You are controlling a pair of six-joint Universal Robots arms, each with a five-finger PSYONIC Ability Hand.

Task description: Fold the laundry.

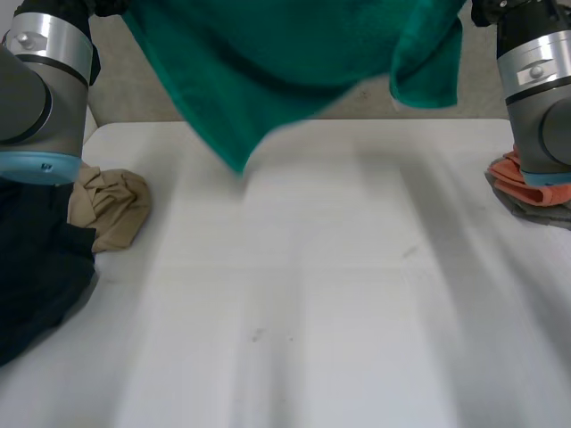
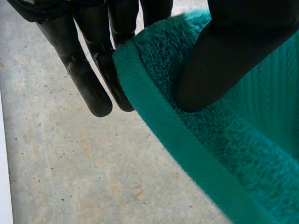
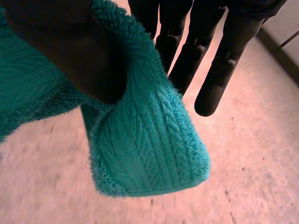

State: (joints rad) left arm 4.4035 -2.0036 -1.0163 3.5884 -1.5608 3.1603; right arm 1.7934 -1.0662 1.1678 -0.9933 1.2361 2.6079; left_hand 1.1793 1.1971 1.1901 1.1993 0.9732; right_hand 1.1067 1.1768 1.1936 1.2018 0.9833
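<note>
Closest to me, the white table [image 1: 294,303] lies bare across its middle. At its near left a dark cloth [image 1: 36,259] hangs over the edge, and a crumpled tan cloth [image 1: 111,209] sits touching it on the far side, just beside the base of the left arm [image 1: 45,80]. Over on the right, an orange cloth [image 1: 513,174] rests on a grey cloth [image 1: 535,212] at the foot of the right arm [image 1: 540,80].

Farther back, the green towel [image 1: 285,62] hangs in the air above the table's far edge, stretched between the two arms. One corner dips low toward the table, left of centre, and a short flap droops at the right.

From the left wrist, I see my left hand [image 2: 233,56] pinching the towel's hemmed edge, thumb pressed onto the pile and fingers [image 2: 88,79] straight behind it. From the right wrist, my right hand [image 3: 65,42] grips a folded corner the same way, thumb on top and fingers [image 3: 210,70] behind. Beyond both is speckled floor [image 2: 70,177].
</note>
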